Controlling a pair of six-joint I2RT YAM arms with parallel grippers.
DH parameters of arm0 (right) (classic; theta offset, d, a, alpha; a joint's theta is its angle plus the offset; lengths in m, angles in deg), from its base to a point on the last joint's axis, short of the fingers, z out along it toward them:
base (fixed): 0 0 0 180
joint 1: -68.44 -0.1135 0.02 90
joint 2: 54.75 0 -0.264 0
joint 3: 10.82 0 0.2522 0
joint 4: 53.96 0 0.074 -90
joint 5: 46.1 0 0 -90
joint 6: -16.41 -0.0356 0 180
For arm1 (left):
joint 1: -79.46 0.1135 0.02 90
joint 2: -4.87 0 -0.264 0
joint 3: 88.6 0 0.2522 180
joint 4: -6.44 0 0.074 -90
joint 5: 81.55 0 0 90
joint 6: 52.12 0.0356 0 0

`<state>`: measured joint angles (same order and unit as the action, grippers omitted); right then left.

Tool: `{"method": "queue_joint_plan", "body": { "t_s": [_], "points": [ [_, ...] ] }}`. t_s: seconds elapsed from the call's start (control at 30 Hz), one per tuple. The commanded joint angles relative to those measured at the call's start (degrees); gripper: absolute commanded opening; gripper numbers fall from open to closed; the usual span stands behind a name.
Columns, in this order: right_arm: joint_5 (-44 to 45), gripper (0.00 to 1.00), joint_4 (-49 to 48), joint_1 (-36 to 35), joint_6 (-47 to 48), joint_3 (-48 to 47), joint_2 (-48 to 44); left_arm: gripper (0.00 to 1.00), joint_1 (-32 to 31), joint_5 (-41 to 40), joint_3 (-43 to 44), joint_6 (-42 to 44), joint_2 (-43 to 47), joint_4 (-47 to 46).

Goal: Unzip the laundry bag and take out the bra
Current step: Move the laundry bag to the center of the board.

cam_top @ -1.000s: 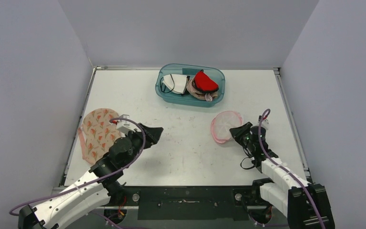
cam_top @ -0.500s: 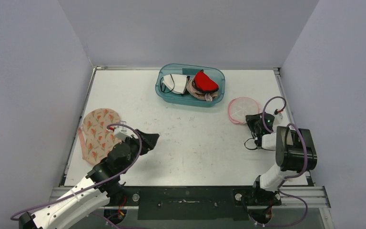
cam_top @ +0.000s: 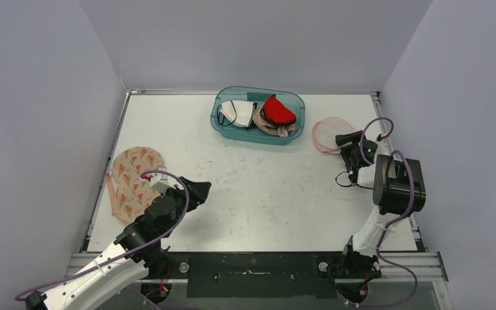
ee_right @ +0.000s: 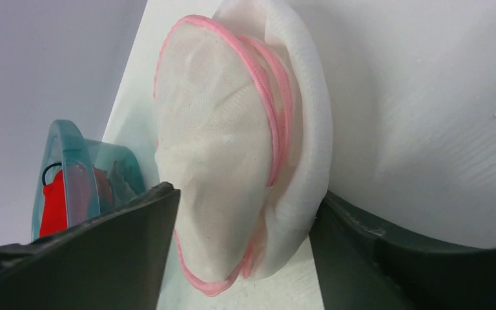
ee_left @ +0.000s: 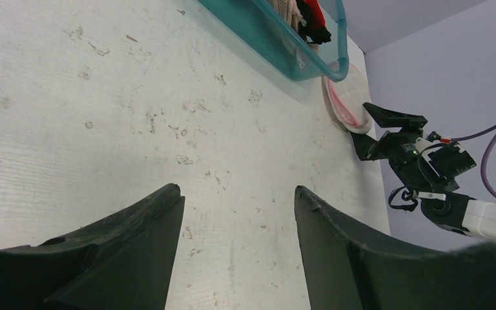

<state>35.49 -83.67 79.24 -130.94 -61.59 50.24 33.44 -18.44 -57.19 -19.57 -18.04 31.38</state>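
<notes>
Right now, field notes with the teal bin [cam_top: 216, 117] as my marker.

Right gripper [cam_top: 342, 145]: just to the right of the bin, near its right end. The laundry bag [ee_right: 219, 161] sits between my fingers, round white mesh with pink trim, and both fingers are spreading around its near rim. I read that as letting go of the bag. The bag lies on the table [cam_top: 265, 194] just beside the bin's right end, apart from its wall as far as I can tell. The pink zipper [ee_right: 274, 123] runs in a double line round the bag's edge. I cannot tell whether it is open or closed.

Left gripper [ee_left: 239, 213]: well to the near left of the bin, over bare table. Fingers spread, nothing between them.

Floral bra [cam_top: 132, 181]: flat on the table, far to the left of the bin and nearer to me, just beyond my left gripper on its outer side. Peach pattern, a pink strap along its left edge. It is well apart from the bag, which is on the opposite side of the bin.

Inside the bin: a white garment [cam_top: 237, 113] at the left, a red one [cam_top: 278, 111] at the right, beige pieces under the red.
</notes>
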Motion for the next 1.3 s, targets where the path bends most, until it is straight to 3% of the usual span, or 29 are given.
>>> {"method": "queue_joint_plan", "body": {
  "t_s": [0.0, 0.13, 0.27, 0.47, 0.57, 0.7, 0.77, 0.83, 0.97, 1.03, 1.27],
  "points": [
    [3.62, 0.77, 6.37, -0.38, 2.56, 0.27, -3.31, 0.61, 0.23, -1.32, 1.08, 0.06, -0.88, 0.23],
    [7.91, 0.87, 15.02, -1.7, 4.99, 0.21, -11.08, 0.62, 0.26, -1.33, 1.23, -0.06, -0.74, 1.15],
    [15.48, 0.9, 23.01, -5.5, 6.62, 1.05, -23.62, 0.62, 0.33, -3.02, 3.09, 0.42, -0.19, 4.37],
    [26.04, 0.93, 32.91, -21.02, 13.78, -2.25, -41.99, 0.73, 0.49, -8.2, 8.48, 3.45, 0.15, 11.03],
    [21.62, 0.93, 33.21, -27.08, 18.76, -2.74, -46.6, 0.75, 0.66, -10.4, 11.42, 5.62, -3.12, 13.8],
    [11.5, 0.92, 35.59, -38.65, 26.07, -4.44, -46.67, 0.82, 1.52, -17.51, 17.6, 1.44, -10.52, 24.39],
    [10.82, 0.92, 36.56, -46.75, 27.12, -3.26, -45.3, 0.82, 3.46, -19.75, 20.18, -2.18, -13.87, 30.1],
    [10.26, 0.91, 33.9, -54.0, 27.0, 0.01, -43.29, 0.83, 8.61, -16.7, 21.42, -4.03, -16.01, 31.89],
    [12.13, 0.91, 26.97, -66.41, 26.69, 6.44, -38.04, 0.83, 25.0, -4.5, 20.57, -3.56, -16.51, 28.33],
    [13.24, 0.9, 25.18, -70.56, 27.72, 7.55, -35.65, 0.83, 30.78, -3.69, 21.88, -4.0, -17.66, 29.66],
    [15.43, 0.91, 19.43, -74.79, 27.92, 12.17, -34.29, 0.83, 50.59, -4.93, 22.98, -7.58, -24.03, 36.76]
  ]
}}
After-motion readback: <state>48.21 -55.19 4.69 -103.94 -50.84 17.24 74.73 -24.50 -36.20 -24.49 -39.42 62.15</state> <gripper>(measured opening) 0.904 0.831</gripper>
